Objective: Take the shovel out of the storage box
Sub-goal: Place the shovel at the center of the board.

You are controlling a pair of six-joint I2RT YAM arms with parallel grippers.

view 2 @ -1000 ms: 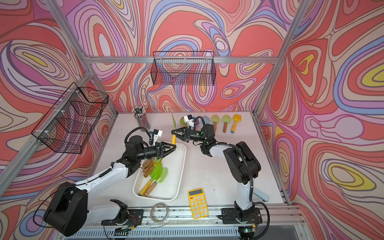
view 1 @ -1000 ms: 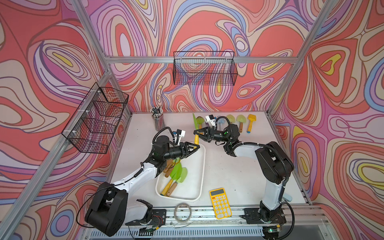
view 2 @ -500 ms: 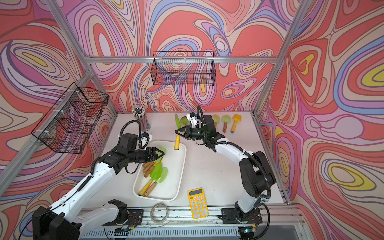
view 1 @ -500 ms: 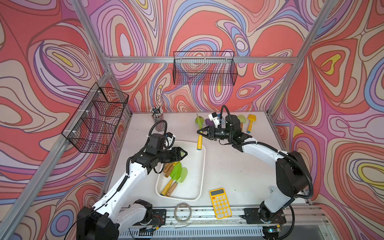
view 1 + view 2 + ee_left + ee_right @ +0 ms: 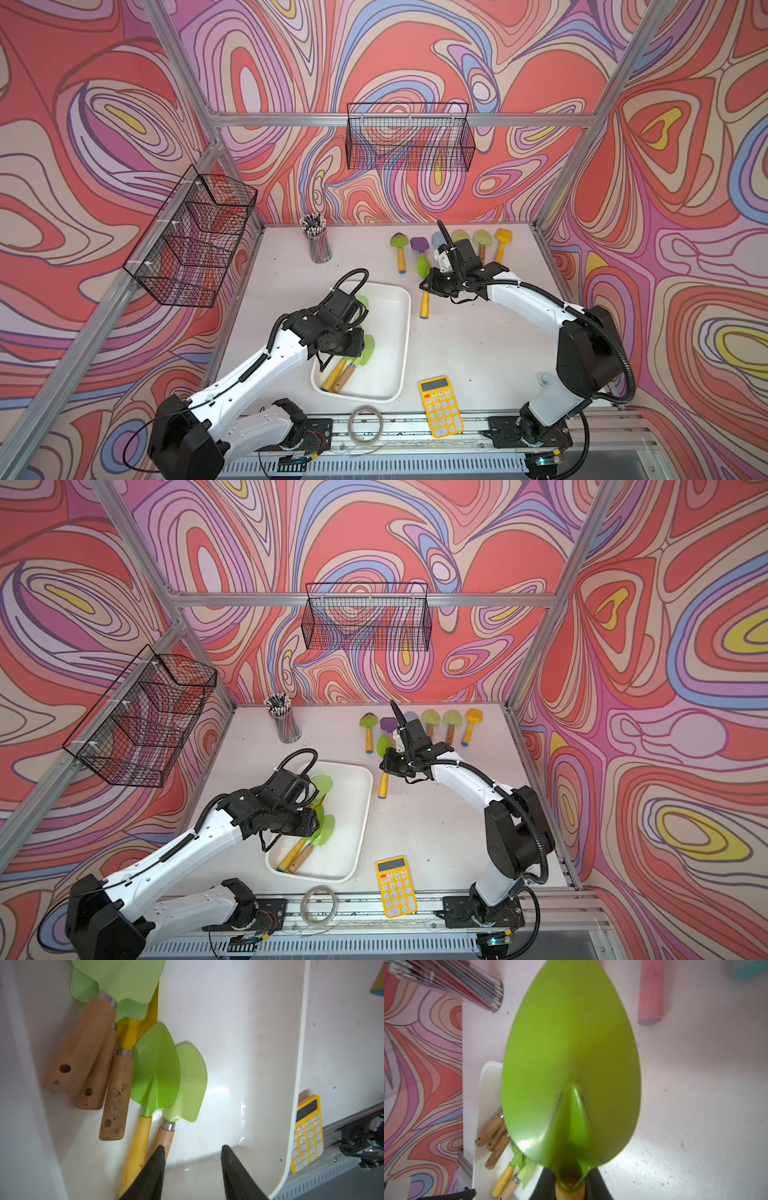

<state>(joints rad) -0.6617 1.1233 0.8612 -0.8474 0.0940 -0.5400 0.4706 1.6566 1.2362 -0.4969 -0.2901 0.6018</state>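
One shovel (image 5: 571,1064) is out; my right gripper (image 5: 570,1187) squeezes it at 1 o'clock from the box (image 5: 386,324). My left gripper (image 5: 193,1149), jaws apart and empty, hovers over more shovels (image 5: 155,1068).

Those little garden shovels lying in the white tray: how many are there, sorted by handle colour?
Wooden-handled shovels: 4
Yellow-handled shovel: 1
Total in the storage box: 5
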